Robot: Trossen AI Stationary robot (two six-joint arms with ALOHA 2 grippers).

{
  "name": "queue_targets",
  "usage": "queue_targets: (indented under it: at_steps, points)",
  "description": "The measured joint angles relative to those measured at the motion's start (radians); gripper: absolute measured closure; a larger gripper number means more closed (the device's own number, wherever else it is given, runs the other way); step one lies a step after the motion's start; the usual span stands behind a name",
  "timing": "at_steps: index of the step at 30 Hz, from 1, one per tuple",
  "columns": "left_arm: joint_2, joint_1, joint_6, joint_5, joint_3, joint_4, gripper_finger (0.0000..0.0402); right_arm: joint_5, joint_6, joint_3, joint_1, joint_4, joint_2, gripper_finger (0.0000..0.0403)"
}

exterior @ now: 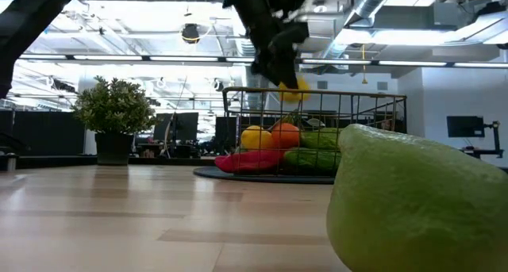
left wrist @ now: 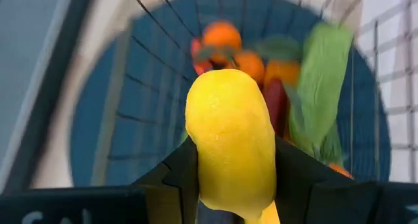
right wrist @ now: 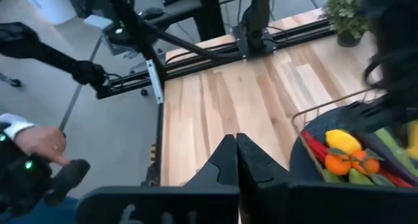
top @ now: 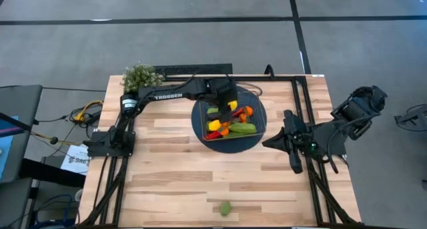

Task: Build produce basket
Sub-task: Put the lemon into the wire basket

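My left gripper [top: 229, 103] hangs over the wire basket [top: 208, 137], shut on a yellow lemon [left wrist: 228, 139]; the low view shows that lemon [exterior: 292, 86] just above the basket's rim [exterior: 317, 93]. The basket sits on a round dark blue mat [top: 198, 122]. It holds another lemon [exterior: 255, 137], oranges [exterior: 286, 134], green cucumbers [exterior: 313, 158] and a red pepper [exterior: 248, 160]. A green lime [top: 226, 207] lies alone near the table's near edge. My right gripper [top: 266, 142] waits shut, right of the basket, touching nothing. My left gripper pinches one end of the yellow lemon between its two fingers [left wrist: 179, 175], one on each side. The fingers come from above, pointing down. The lemon is lifted clear, hanging over the basket's produce, its free end past the fingertips.
A bushy potted plant [top: 141, 75] stands at the table's far left corner. The lime [exterior: 413, 201] looms right in front of the low camera. A person's hand [right wrist: 39, 142] shows beyond the table's edge. Bare wood [top: 173, 175] lies between basket and lime.
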Motion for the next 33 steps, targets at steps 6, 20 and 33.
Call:
queue_targets:
  at_steps: [6, 20, 33]
  points:
    - [0.001, -0.009, 0.025, -0.014, -0.119, 0.042, 0.0285, 0.006, 0.0, 0.0, -0.001, 0.0, 0.0, 0.0397]
    - [0.001, 0.001, 0.027, -0.037, -0.241, 0.115, 0.0285, 0.026, 0.002, 0.0, -0.001, 0.001, 0.0, 0.0398]
    - [0.0, 0.001, -0.02, -0.061, -0.192, 0.087, 0.0155, -0.001, 0.039, 0.0, -0.001, -0.005, 0.0, 0.0387]
